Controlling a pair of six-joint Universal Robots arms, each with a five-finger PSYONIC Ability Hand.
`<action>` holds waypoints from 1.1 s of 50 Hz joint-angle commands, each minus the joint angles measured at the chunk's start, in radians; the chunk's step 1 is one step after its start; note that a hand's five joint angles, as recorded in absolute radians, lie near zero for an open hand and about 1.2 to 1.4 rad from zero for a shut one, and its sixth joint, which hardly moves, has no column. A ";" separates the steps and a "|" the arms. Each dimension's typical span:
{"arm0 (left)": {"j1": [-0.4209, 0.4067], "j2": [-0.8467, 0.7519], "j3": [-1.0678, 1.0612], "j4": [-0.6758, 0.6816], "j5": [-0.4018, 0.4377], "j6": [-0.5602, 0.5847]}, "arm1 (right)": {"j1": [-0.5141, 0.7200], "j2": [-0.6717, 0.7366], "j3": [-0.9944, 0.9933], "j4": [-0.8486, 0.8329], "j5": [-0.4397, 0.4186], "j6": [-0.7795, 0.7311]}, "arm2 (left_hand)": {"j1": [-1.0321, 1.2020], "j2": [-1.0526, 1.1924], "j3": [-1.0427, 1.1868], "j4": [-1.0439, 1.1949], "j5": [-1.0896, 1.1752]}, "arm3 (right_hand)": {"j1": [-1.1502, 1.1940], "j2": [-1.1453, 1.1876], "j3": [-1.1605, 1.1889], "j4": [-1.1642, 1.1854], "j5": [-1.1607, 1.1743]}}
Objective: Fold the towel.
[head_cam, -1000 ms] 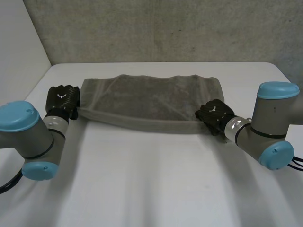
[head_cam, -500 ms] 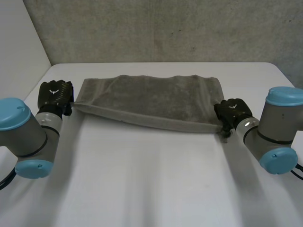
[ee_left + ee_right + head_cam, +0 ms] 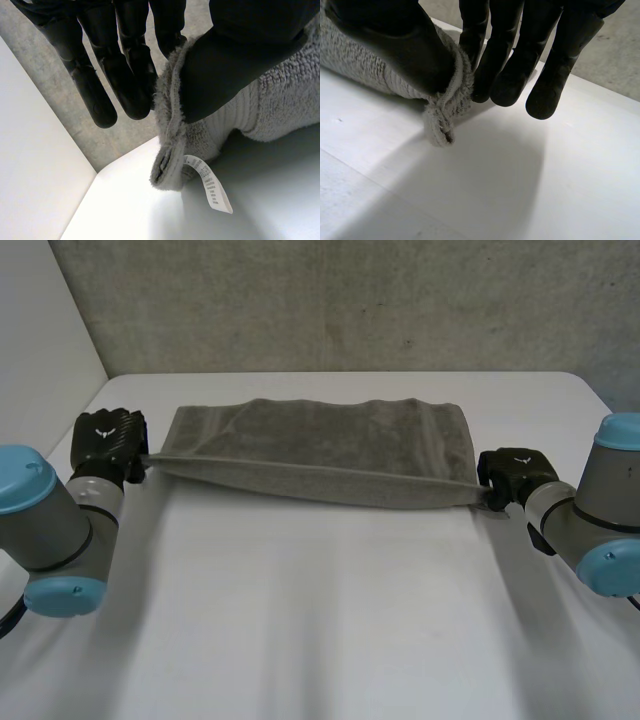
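1. Towel point(image 3: 320, 445) is lying spread across the far half of the white table point(image 3: 320, 640), long side running left to right. Its near edge is pulling into a straight, taut line between the two hands.
2. Left hand point(image 3: 108, 440) is sitting at the towel's near-left corner. On the left wrist view I'm seeing its thumb pinching the hem against nearly straight fingers, so it is gripping the cloth.
3. White label point(image 3: 210, 187) is hanging from that corner just past the thumb.
4. Right hand point(image 3: 515, 472) is sitting at the near-right corner. On the right wrist view I'm seeing its thumb pressing the bunched corner against the nearest finger, so it is gripping the cloth too. The other fingers are extending straight beside it and touching nothing. The corner tip is poking out beyond the pinch, close to the table.
5. Both arms are reaching in from the left and right sides, well apart, with the towel between them.
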 commanded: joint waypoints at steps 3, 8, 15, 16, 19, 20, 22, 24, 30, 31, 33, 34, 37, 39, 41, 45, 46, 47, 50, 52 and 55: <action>-0.003 0.026 -0.024 0.000 0.004 0.000 | 0.016 -0.102 0.021 0.001 -0.034 -0.127 | 0.199 0.179 0.179 0.178 0.193 | 0.060 0.053 0.057 0.058 0.062; -0.002 0.028 -0.025 0.000 0.004 0.000 | 0.016 -0.114 0.037 0.008 -0.035 -0.186 | 0.199 0.179 0.179 0.178 0.193 | 0.060 0.053 0.057 0.058 0.062; 0.000 0.026 -0.025 0.000 0.006 0.000 | 0.011 -0.070 0.023 0.016 -0.025 -0.207 | 0.199 0.179 0.179 0.178 0.193 | 0.060 0.053 0.057 0.058 0.062; 0.000 0.026 -0.027 0.000 0.006 0.000 | 0.011 -0.054 0.017 0.016 -0.025 -0.204 | 0.199 0.179 0.179 0.178 0.193 | -0.116 -0.123 -0.120 -0.118 -0.114; 0.000 0.026 -0.027 0.000 0.006 0.000 | 0.010 -0.031 0.008 0.021 -0.022 -0.201 | 0.199 0.179 0.179 0.178 0.193 | -0.311 -0.318 -0.315 -0.314 -0.310; 0.000 0.026 -0.027 0.000 0.006 0.000 | 0.008 -0.025 0.008 0.022 -0.022 -0.203 | 0.199 0.179 0.179 0.178 0.193 | -0.314 -0.322 -0.318 -0.317 -0.313; 0.000 0.026 -0.027 0.000 0.006 0.000 | 0.010 -0.019 0.005 0.022 -0.022 -0.203 | 0.199 0.179 0.179 0.178 0.193 | -0.320 -0.327 -0.324 -0.323 -0.319; 0.001 0.026 -0.027 0.000 0.007 0.000 | 0.010 -0.011 0.002 0.022 -0.022 -0.203 | 0.199 0.179 0.179 0.178 0.193 | -0.323 -0.330 -0.327 -0.326 -0.322; 0.000 0.025 -0.027 0.000 0.006 0.000 | 0.010 0.010 -0.005 0.025 -0.022 -0.198 | 0.199 0.179 0.179 0.178 0.193 | -0.422 -0.430 -0.426 -0.425 -0.421; 0.000 0.025 -0.027 0.000 0.006 0.000 | 0.011 0.010 -0.005 0.025 -0.020 -0.197 | 0.199 0.179 0.179 0.178 0.193 | -0.472 -0.480 -0.476 -0.475 -0.471; 0.000 0.025 -0.027 0.000 0.007 0.002 | 0.011 0.012 -0.005 0.025 -0.020 -0.198 | 0.199 0.179 0.179 0.178 0.193 | -0.511 -0.518 -0.514 -0.513 -0.509; 0.000 0.025 -0.027 0.000 0.007 0.002 | 0.011 0.012 -0.005 0.025 -0.020 -0.198 | 0.199 0.179 0.179 0.178 0.193 | -0.511 -0.518 -0.515 -0.514 -0.510; 0.000 0.025 -0.027 0.000 0.007 0.002 | 0.011 0.012 -0.005 0.030 -0.020 -0.197 | 0.199 0.179 0.179 0.178 0.193 | -0.488 -0.495 -0.491 -0.490 -0.486; 0.001 0.025 -0.027 0.000 0.007 0.002 | 0.008 0.012 -0.006 0.036 -0.020 -0.201 | 0.199 0.179 0.179 0.178 0.193 | -0.132 -0.139 -0.136 -0.134 -0.131; 0.001 0.025 -0.027 0.000 0.007 0.002 | 0.005 0.010 -0.006 0.036 -0.020 -0.204 | 0.199 0.179 0.179 0.178 0.193 | 0.058 0.051 0.055 0.056 0.060; 0.003 0.026 -0.028 0.000 0.007 0.002 | 0.003 -0.039 -0.005 0.035 -0.022 -0.209 | 0.199 0.179 0.179 0.178 0.193 | 0.060 0.053 0.057 0.058 0.062; 0.003 0.028 -0.030 -0.001 0.007 0.003 | 0.003 -0.039 -0.005 0.035 -0.022 -0.209 | 0.199 0.179 0.179 0.178 0.193 | 0.060 0.053 0.057 0.058 0.062; 0.001 0.032 -0.033 -0.008 0.009 0.005 | 0.002 -0.119 0.008 0.033 -0.031 -0.211 | 0.199 0.179 0.179 0.178 0.193 | 0.060 0.053 0.057 0.058 0.062; 0.000 0.068 -0.057 -0.014 0.013 0.012 | 0.000 -0.215 0.032 0.025 -0.045 -0.226 | 0.199 0.179 0.179 0.178 0.193 | 0.060 0.053 0.057 0.058 0.062; -0.002 0.089 -0.073 -0.015 0.013 0.018 | -0.001 -0.261 0.049 0.030 -0.055 -0.255 | 0.199 0.179 0.179 0.178 0.193 | 0.060 0.053 0.057 0.058 0.062; -0.006 0.140 -0.111 -0.027 0.018 0.020 | -0.013 -0.333 0.086 0.057 -0.104 -0.385 | 0.199 0.179 0.179 0.178 0.193 | 0.060 0.053 0.057 0.058 0.062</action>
